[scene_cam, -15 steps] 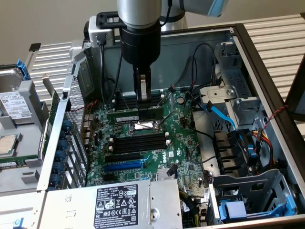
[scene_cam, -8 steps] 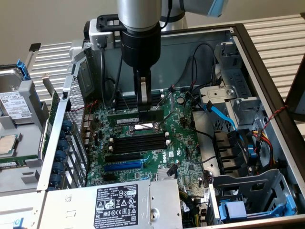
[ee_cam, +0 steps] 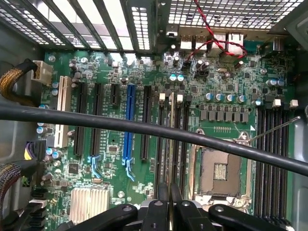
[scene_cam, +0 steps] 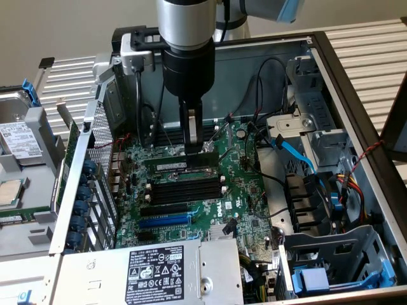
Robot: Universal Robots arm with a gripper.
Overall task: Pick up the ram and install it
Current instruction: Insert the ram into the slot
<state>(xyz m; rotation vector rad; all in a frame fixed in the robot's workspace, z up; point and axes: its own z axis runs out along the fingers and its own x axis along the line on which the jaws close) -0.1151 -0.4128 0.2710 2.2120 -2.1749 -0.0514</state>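
Your pincer [scene_cam: 193, 150] is clenched on the ram [scene_cam: 173, 166], which hangs on edge above the black slots mid-motherboard [scene_cam: 245, 190]. You can read Dell [scene_cam: 229, 211] on the board, but the power supply label [scene_cam: 156, 273] is too small. The wrist view adds the processor socket [ee_cam: 219, 171] just beside the ram [ee_cam: 171, 130].

A black cable [ee_cam: 144, 127] crosses the middle of the frame over the green motherboard [ee_cam: 231, 77]. Beyond it a blue slot [ee_cam: 127, 122] stands among long black slots [ee_cam: 144, 122]. The gripper [ee_cam: 169, 199] has its fingers [ee_cam: 162, 198] pinched close on the ram [ee_cam: 171, 125], seen edge-on between the black slots and the CPU socket [ee_cam: 219, 171].
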